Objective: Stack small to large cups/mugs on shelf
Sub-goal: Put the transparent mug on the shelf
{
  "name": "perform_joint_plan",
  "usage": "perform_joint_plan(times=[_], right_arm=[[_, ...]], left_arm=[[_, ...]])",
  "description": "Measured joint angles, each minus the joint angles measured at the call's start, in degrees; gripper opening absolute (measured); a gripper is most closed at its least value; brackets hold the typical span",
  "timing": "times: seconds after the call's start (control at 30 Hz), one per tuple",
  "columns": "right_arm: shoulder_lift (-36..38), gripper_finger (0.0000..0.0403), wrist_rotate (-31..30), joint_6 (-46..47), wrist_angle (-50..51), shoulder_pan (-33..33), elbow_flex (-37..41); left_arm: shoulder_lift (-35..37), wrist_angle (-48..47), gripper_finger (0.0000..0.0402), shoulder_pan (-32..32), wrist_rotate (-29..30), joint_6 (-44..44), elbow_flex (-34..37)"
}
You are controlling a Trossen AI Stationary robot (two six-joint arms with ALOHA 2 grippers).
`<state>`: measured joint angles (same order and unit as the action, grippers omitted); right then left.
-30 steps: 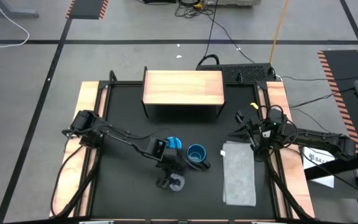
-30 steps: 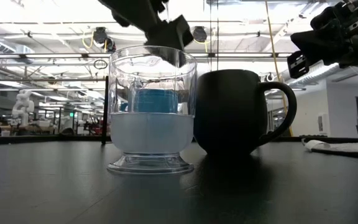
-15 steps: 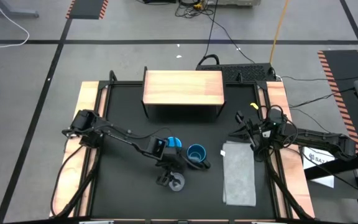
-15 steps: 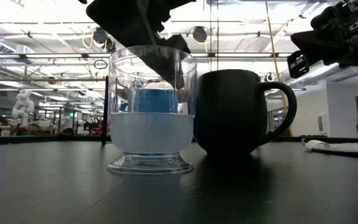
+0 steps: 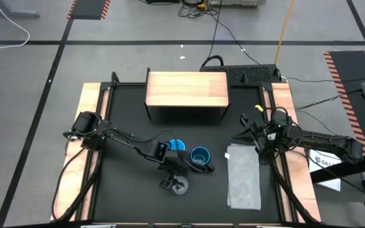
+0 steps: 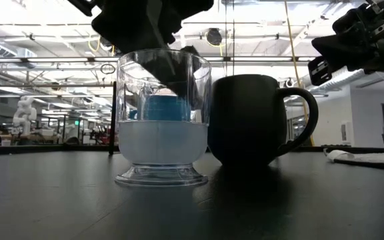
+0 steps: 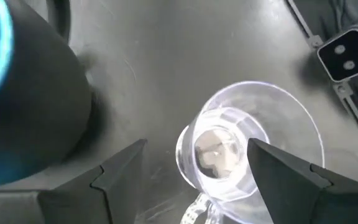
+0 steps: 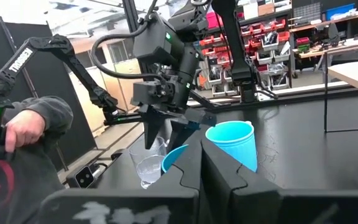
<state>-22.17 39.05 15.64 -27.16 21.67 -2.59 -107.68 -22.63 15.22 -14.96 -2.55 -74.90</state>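
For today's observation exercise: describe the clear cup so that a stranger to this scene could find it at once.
Start at the wooden-topped shelf at the back of the black table, then come forward to the three cups. The clear cup stands nearest the front edge, its wall between the open fingers of the left gripper. Unlike the light-blue mug and dark mug, it is see-through.

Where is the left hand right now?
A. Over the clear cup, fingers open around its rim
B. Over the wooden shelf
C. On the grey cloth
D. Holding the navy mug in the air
A: the left hand is open, one finger on each side of the clear cup's wall.
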Motion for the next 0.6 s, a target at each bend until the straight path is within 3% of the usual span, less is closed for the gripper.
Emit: perform_joint_plan(times=[0.27, 0.6], right_arm=[[0.0, 0.0, 0.0, -0.2, 0.3, 0.0, 0.0], [0.0, 0.0, 0.0, -0.3, 0.5, 0.0, 0.0]], left_arm=[[0.0, 1.3, 0.026, 0.0, -0.5, -1.2, 0.6], [0.0, 1.0, 0.0149, -0.5, -2.0, -1.2, 0.6]])
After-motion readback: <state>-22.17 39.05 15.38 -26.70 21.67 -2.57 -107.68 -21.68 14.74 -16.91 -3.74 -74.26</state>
